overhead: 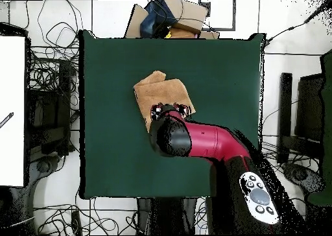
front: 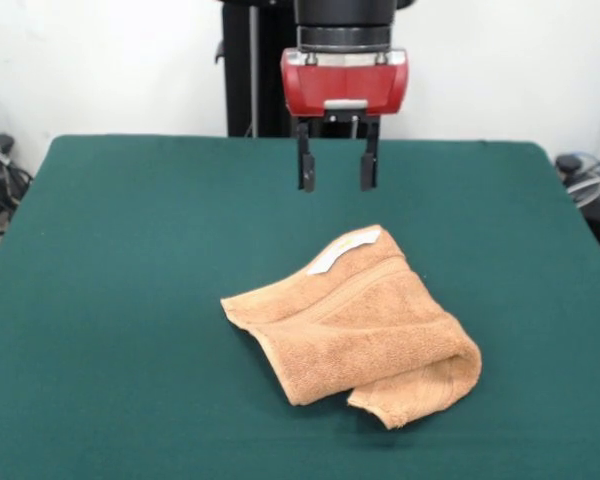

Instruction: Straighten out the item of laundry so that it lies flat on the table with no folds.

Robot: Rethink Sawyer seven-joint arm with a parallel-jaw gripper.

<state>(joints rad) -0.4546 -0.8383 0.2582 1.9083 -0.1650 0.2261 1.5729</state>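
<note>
While the towel [front: 355, 325] sits folded on the green table [front: 120, 260], the gripper [front: 337, 182] hangs above it, empty, both fingers [front: 306, 165] pointing straight down with a clear gap between them, so it's open. Front view: fingertips are off the cloth, high above the towel, no contact. Towel is tan terry, doubled over on itself: one layer lies flat with a free corner pointing toward picture left, the other side rolls over into a thick rounded fold at picture right, and a loose flap end pokes out at the near edge. A woven border band runs diagonally across the top layer. Small white tag [front: 342, 249] shows at the far corner, nearest the gripper. Towel sits a bit right of table centre in the front view, well clear of all table edges. Overhead view: red and black arm [overhead: 207, 142] reaches in from the bottom right and its wrist covers part of the towel [overhead: 159, 89]; the visible cloth lies just beyond the wrist, toward the far half of the table [overhead: 104, 149]. Cables and cardboard boxes [overhead: 175, 19] surround the table on the floor.
</note>
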